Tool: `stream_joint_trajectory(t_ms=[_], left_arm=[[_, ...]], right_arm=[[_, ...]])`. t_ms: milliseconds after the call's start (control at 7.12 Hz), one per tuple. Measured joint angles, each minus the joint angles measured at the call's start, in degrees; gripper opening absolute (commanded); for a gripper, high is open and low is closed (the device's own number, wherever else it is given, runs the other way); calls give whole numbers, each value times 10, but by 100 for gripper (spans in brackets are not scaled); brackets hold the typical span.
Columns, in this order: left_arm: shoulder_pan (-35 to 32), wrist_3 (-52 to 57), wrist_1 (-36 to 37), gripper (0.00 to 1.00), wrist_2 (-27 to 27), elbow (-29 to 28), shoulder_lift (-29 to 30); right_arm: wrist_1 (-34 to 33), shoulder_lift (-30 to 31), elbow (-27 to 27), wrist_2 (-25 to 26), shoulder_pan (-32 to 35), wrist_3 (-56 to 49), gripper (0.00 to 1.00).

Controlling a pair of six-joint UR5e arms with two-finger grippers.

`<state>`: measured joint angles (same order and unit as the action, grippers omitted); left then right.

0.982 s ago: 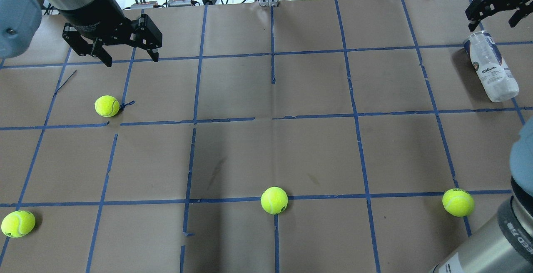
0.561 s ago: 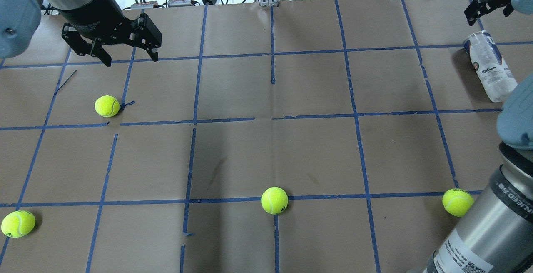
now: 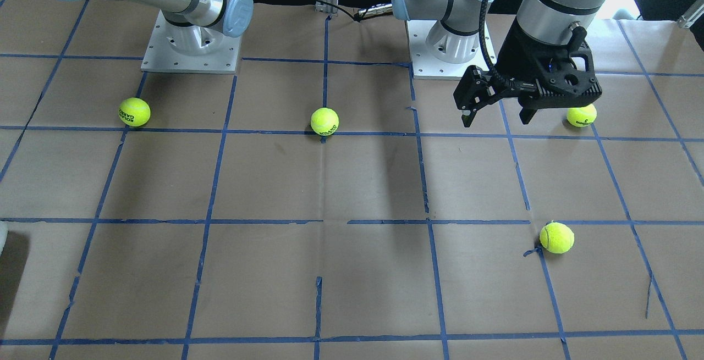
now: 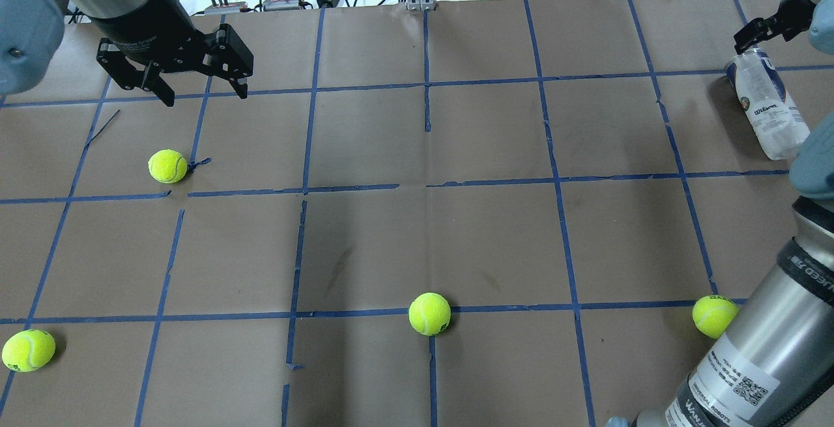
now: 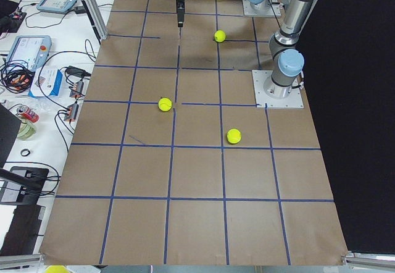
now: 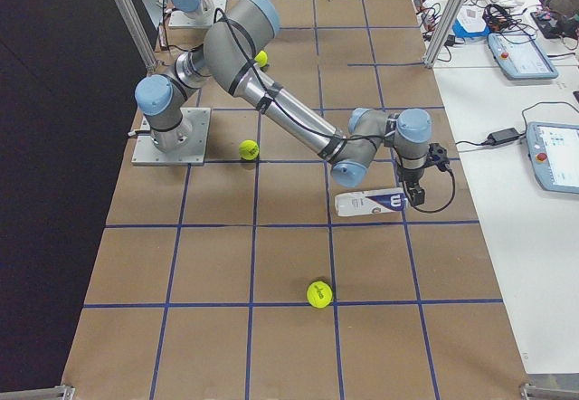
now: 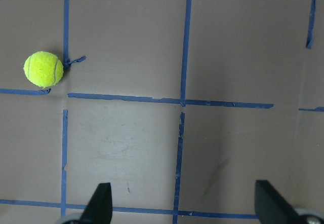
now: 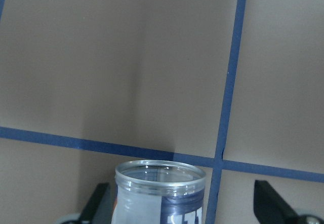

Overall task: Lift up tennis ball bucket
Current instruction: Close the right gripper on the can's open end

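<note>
Front-facing view: the left claw [image 3: 495, 120] hangs above the brown desk [image 3: 352, 184], its fingers spread. Overhead view: the tennis ball bucket [image 4: 769, 109], a clear tube with a white and navy label, lies on its side on the desk, with the left claw well apart from it, across the desk. Right side view: the bucket lies flat, its navy-labelled end under the near arm's wrist. Left wrist view: a tennis ball [image 7: 43, 69] rests on the desk beyond the spread fingers. Right wrist view: the right claw [image 8: 185, 209] is spread wide with the bucket's open mouth between its fingers [image 8: 101, 203], one just beside the bucket, the other apart from it.
</note>
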<state>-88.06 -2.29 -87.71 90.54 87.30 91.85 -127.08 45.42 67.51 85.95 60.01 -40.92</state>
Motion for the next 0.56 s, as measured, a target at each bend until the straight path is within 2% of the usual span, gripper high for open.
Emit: stream_joint_trajectory(t_ms=[561], left_arm=[[0, 0, 0, 100, 0, 0, 0]], right_arm=[[1, -4, 15, -10, -10, -1, 98]])
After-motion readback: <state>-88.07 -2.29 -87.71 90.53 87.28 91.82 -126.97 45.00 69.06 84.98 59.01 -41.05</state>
